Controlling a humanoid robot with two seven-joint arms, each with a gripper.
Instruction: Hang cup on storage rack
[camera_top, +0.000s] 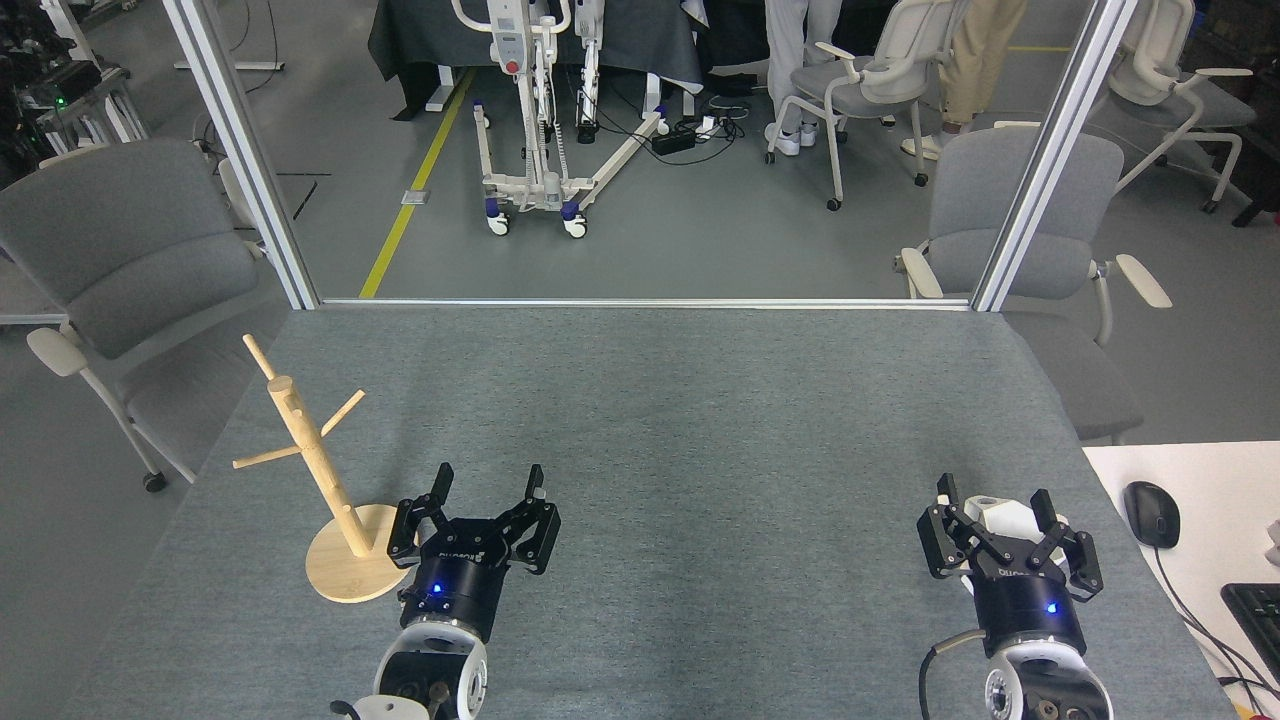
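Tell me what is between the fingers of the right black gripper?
Nothing; the matte white faceted cup sits on the table below the open fingers of the right black gripper. Only its upper part shows; the gripper hides its lower body, and no handle can be seen.

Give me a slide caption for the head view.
Right gripper open above the white cup; left gripper open beside the wooden rack.

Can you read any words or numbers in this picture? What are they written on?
Left gripper: small white lettering on its black body, upside down from here and too blurred to read.
Right gripper: the same kind of small lettering on its body, also too blurred to read.
Cup, storage rack, table: no words or numbers on them.
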